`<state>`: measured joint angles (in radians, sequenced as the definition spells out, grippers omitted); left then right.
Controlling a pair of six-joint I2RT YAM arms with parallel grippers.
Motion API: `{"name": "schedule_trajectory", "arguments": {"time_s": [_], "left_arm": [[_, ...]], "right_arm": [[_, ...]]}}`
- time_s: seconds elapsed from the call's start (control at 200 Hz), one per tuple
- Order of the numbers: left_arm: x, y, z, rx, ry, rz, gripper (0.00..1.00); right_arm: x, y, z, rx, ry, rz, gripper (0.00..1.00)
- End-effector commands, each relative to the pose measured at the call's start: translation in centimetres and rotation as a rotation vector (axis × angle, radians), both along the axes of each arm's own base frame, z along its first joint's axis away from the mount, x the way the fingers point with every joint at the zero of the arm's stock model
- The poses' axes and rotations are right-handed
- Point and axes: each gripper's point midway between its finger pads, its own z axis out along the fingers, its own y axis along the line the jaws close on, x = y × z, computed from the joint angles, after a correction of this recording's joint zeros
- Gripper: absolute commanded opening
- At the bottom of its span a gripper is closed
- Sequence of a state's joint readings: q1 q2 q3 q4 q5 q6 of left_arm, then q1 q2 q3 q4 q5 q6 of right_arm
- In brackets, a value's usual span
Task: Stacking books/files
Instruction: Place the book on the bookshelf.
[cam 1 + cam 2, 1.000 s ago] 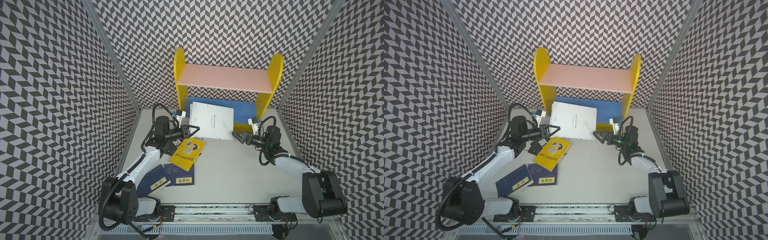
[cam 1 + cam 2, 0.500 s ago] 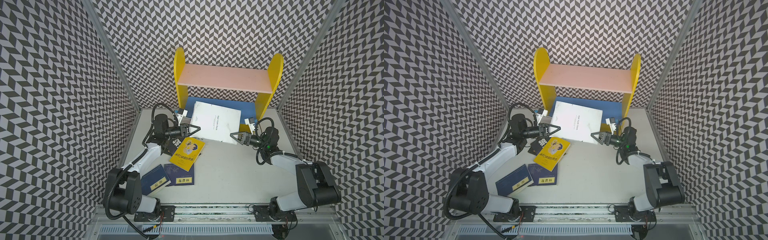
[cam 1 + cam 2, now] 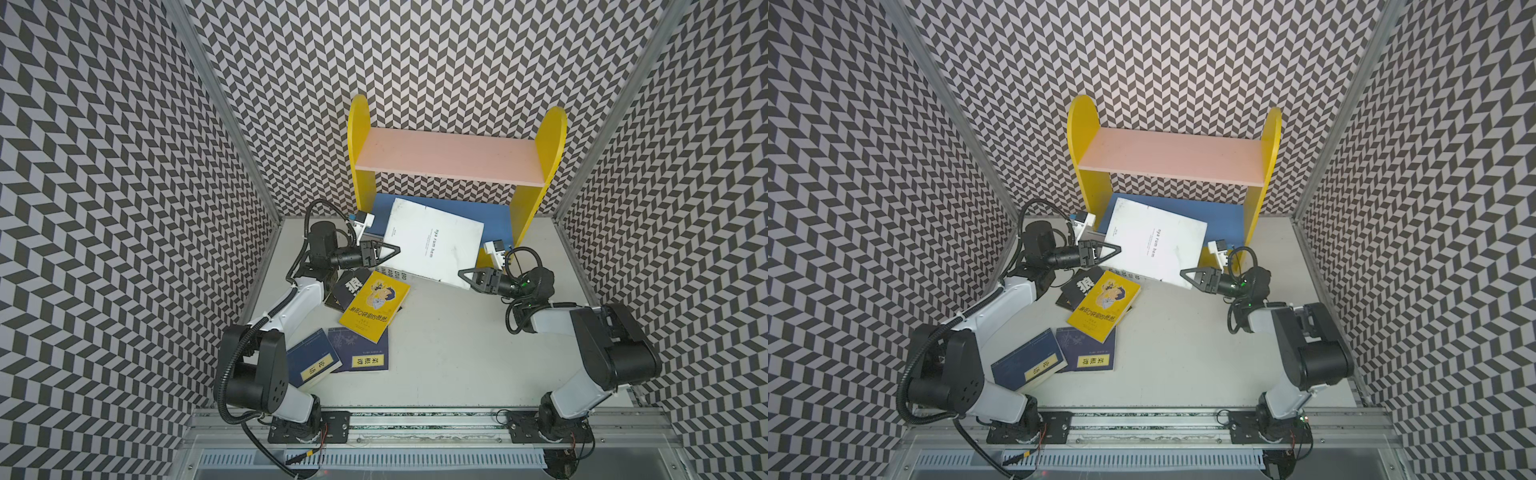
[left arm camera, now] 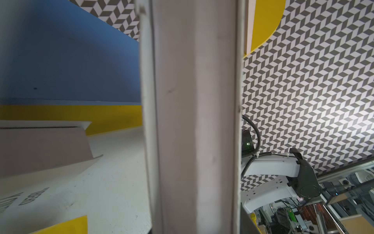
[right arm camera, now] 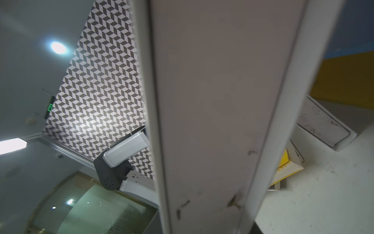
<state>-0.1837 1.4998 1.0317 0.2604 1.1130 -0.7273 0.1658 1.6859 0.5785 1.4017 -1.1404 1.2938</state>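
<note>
Under the pink shelf (image 3: 358, 158), the white book (image 3: 432, 245) sat tilted over the blue bottom board (image 3: 494, 216), with the left gripper (image 3: 392, 250) at its left edge and the right gripper (image 3: 462, 273) at its near right corner. Couldn't tell whether either pair of jaws clamped it or stood loose. Beneath lay a second white book (image 3: 395, 275). On the table (image 3: 457, 357), the yellow book (image 3: 374, 305) overlapped a black book (image 3: 349, 286) and a navy book (image 3: 359, 351), with a second navy book (image 3: 311, 363) beside it.

I am looking down steeply from high above the rail side of the table (image 3: 449, 345), facing the shelf (image 3: 451, 162) at the back; both top views are sharing nearly the whole scene. Each wrist camera is sitting close against the white book (image 4: 192, 121), seeing it edge-on, and is glimpsing the opposite arm beyond it: the right arm (image 4: 271, 168) and the left arm (image 5: 125, 150).
</note>
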Motion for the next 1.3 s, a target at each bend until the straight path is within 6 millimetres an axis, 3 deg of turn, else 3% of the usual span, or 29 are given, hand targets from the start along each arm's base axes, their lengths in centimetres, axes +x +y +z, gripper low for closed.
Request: {"name": "schedule_trajectory", "arguments": {"time_s": [0.0,0.055,0.205,0.386,0.511,0.776,1.292], "left_arm": [[1.7,0.7,1.3,0.018,-0.063,0.078,0.47],[2.2,0.8,1.4,0.021,-0.062,0.101,0.53],[3.6,1.7,1.2,0.055,-0.068,0.208,0.72],[6.0,4.6,-0.5,0.14,-0.036,0.462,0.87],[6.3,7.0,-1.1,0.177,-0.033,0.623,0.95],[5.9,8.2,-2.1,0.199,-0.034,0.695,0.95],[5.9,9.4,-3.5,0.239,-0.03,0.753,0.96]], "right_arm": [[-1.4,-0.5,3.7,0.156,-0.089,0.026,0.35],[-0.8,-0.4,3.2,0.165,-0.057,0.024,0.29],[0.6,-0.5,3.5,0.169,-0.06,-0.025,0.29],[3.5,-0.4,3.6,0.136,-0.039,-0.103,0.3],[6.1,-0.1,3.7,0.085,-0.025,-0.147,0.3],[12.0,0.3,2.7,-0.13,-0.004,-0.301,0.34],[16.9,3.7,1.8,-0.2,0.014,-0.267,0.37]]}}
